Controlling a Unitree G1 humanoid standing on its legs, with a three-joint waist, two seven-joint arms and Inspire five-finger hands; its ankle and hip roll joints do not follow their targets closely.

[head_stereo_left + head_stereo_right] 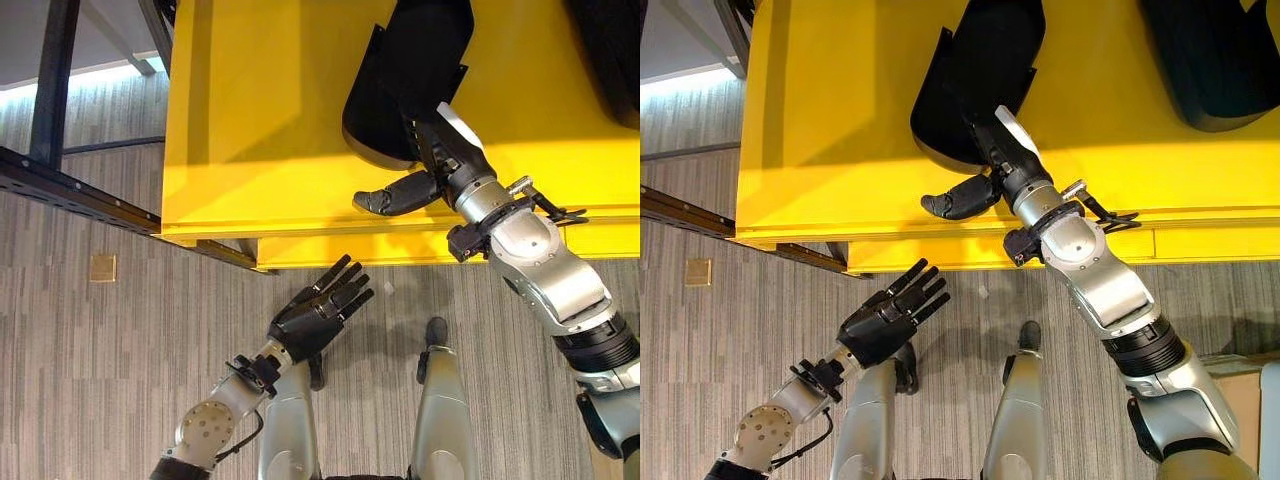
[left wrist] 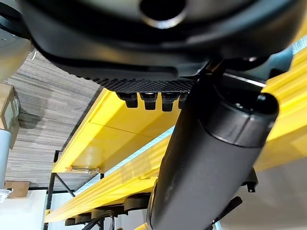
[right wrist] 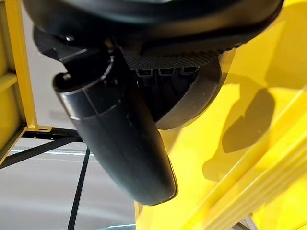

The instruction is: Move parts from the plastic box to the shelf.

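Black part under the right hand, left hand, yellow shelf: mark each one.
black part (image 1: 980, 70): right eye view, on its broad dark top surface.
left hand (image 1: 312, 318): left eye view, on the palm, fingers straight.
yellow shelf (image 1: 270, 110): left eye view, on a bare stretch of its top.

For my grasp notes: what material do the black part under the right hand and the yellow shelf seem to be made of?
Black part: probably moulded plastic, smooth and semi-matt, with thin curved walls. Yellow shelf: likely painted sheet metal, judging by its even gloss and folded front lip.

Grey striped carpet floor (image 1: 120, 350), small brass floor plate (image 1: 102, 267) (square), cardboard boxes (image 2: 8, 112) nearby.
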